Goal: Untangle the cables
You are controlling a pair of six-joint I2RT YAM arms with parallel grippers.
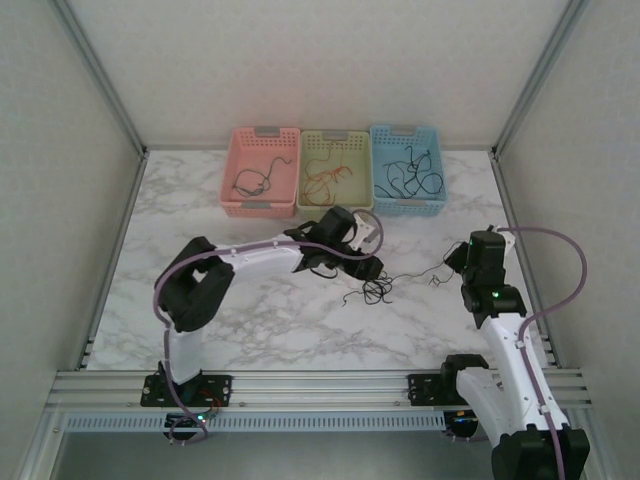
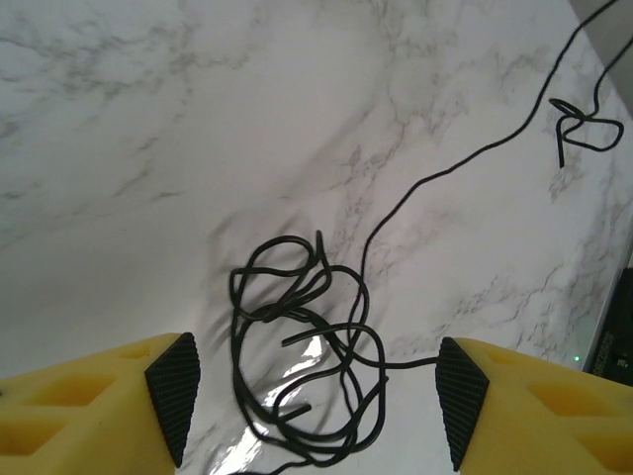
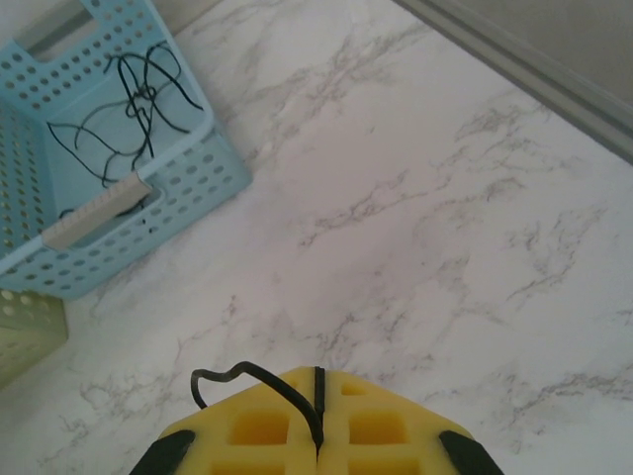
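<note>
The black cables (image 1: 376,290) lie in a loose knot near the middle of the marble desk (image 1: 280,325). One strand (image 2: 425,182) trails out of the knot to the right, its long axis running across the desk toward the right arm. The left arm (image 1: 250,262) reaches right from a bent elbow, its wrist tipped down over the knot. The left jaws stand spread wide, with a black pad (image 2: 173,391) on either side of the knot and nothing gripped. The right arm (image 1: 505,340) leans forward in front of the blue basket (image 1: 408,170). The right jaws are pressed together, pinching a black strand end.
</note>
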